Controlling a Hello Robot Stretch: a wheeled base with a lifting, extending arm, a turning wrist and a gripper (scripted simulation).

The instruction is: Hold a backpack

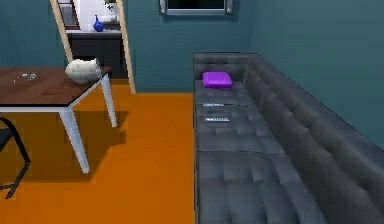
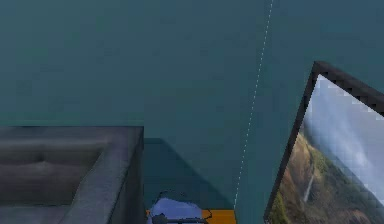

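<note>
Blue lumpy bundle down on the orange floor, just beside the grey sofa, framed landscape picture near; fingers released or clenched, I cannot tell

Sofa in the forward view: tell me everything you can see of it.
The sofa is long and dark grey and looks like tufted leather, with a quilted backrest and flat seat cushions. It stands on the orange floor, its back along the teal wall, and runs from the near edge toward the far wall. A flat purple thing lies on its far seat, and small pale items lie mid-seat.
</note>
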